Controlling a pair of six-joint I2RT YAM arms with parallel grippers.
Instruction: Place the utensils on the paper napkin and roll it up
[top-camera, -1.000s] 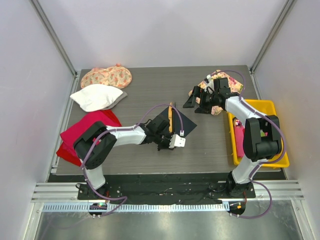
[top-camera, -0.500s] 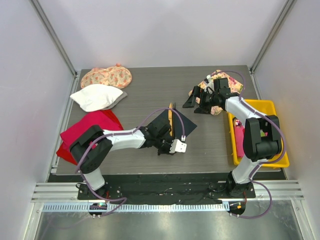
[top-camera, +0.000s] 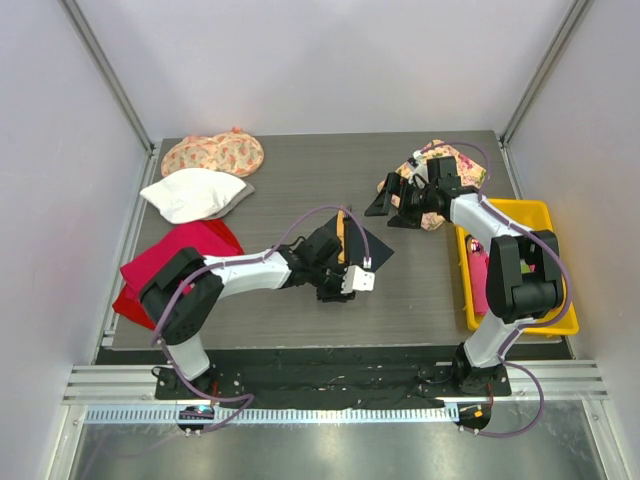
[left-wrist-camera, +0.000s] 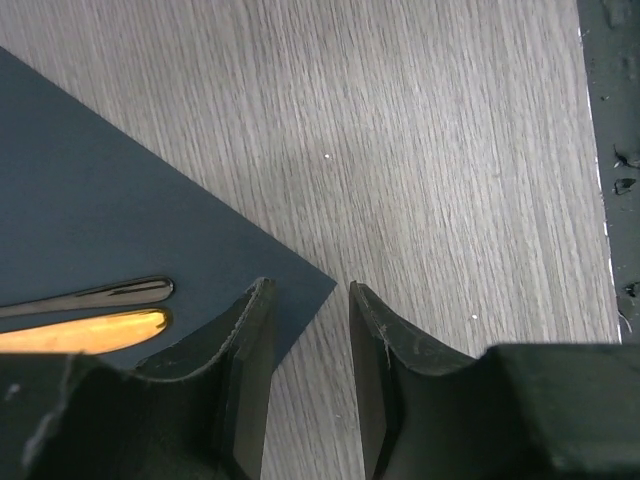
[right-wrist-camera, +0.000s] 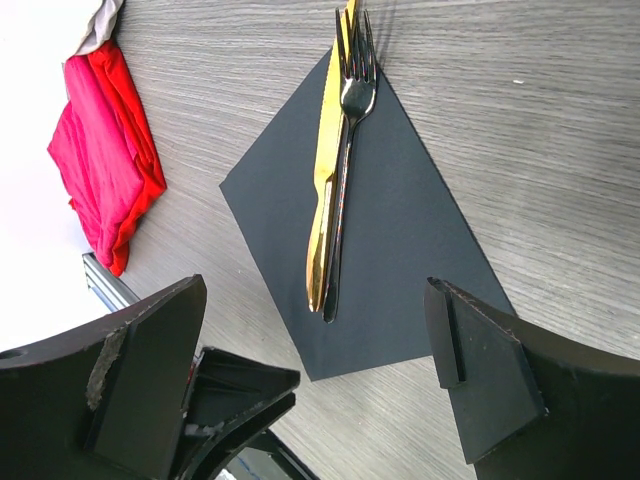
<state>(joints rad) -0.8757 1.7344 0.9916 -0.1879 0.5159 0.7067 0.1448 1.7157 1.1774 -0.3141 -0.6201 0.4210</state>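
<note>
Placement appears finished: the utensils (right-wrist-camera: 322, 200) are laid side by side along the diagonal of the napkin (right-wrist-camera: 410, 240), which lies flat on the counter (left-wrist-camera: 450, 150). No fold is seen, so rolling is judged not yet begun. The left pincer (left-wrist-camera: 308, 290) is set low at the napkin's near corner, jaws parted, nothing clamped. The right pincer (top-camera: 397, 207) is spread wide and empty, well apart from the napkin.
</note>
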